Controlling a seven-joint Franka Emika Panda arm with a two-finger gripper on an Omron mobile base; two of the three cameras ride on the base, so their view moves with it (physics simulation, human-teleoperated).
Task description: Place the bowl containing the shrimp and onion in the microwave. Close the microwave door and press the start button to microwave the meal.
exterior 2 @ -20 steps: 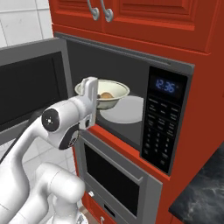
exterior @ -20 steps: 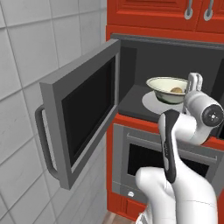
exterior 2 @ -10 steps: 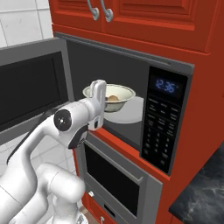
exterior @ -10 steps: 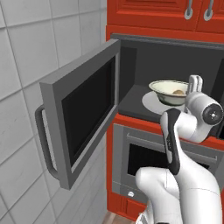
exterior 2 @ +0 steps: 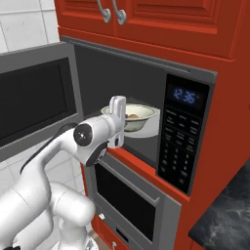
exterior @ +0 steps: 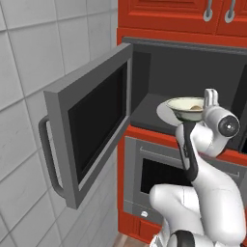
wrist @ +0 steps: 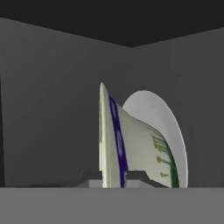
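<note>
My fingers [wrist: 113, 176] were pinched on the rim of the bowl [exterior: 185, 107], one inside the wall and one outside, and I held it level just inside the open front of the microwave [exterior 2: 188, 134], above the near edge of the pale turntable plate [exterior 2: 146, 131]. A tan-brown onion [exterior 2: 131, 116] sat in the bowl; I could not make out the shrimp. The microwave door [exterior: 89, 128] stood swung wide open to the left, its bar handle [exterior: 48, 154] on the outer edge.
</note>
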